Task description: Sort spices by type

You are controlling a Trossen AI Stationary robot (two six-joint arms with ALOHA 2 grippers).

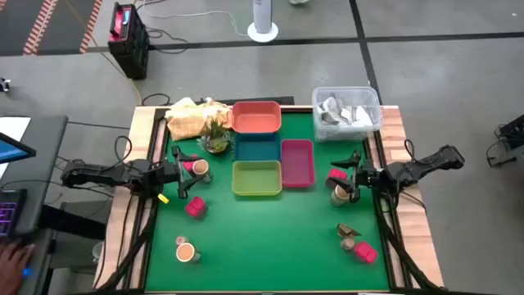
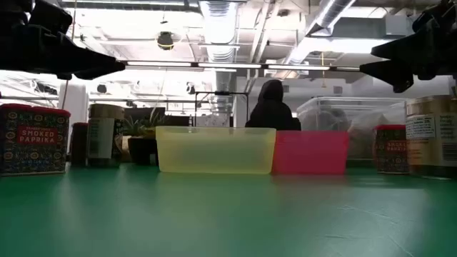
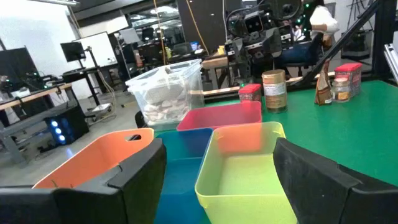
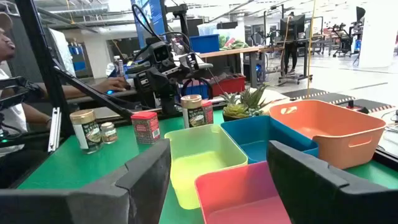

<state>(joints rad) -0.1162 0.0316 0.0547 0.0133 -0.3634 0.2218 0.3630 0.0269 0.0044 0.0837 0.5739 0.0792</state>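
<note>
My left pincer (image 1: 182, 170) hangs above the bench (image 1: 270, 238) on its left side, fingers spread wide and empty, just beside a round tan jar (image 1: 199, 168) and a magenta tin. My right pincer (image 1: 350, 176) hovers on the right side, also wide and empty, next to another tan jar (image 1: 340, 193) and a red tin (image 1: 336, 175). Every jar stands upright, long axis vertical, pale top up. A magenta block (image 1: 195, 206) sits tilted near the left front, with a jar (image 1: 187, 251) closer to the front edge. At right front lie a brown lump (image 1: 347, 232) and a second magenta block (image 1: 365, 252). The yellow tray (image 1: 257, 190) sits in the middle, holding nothing.
</note>
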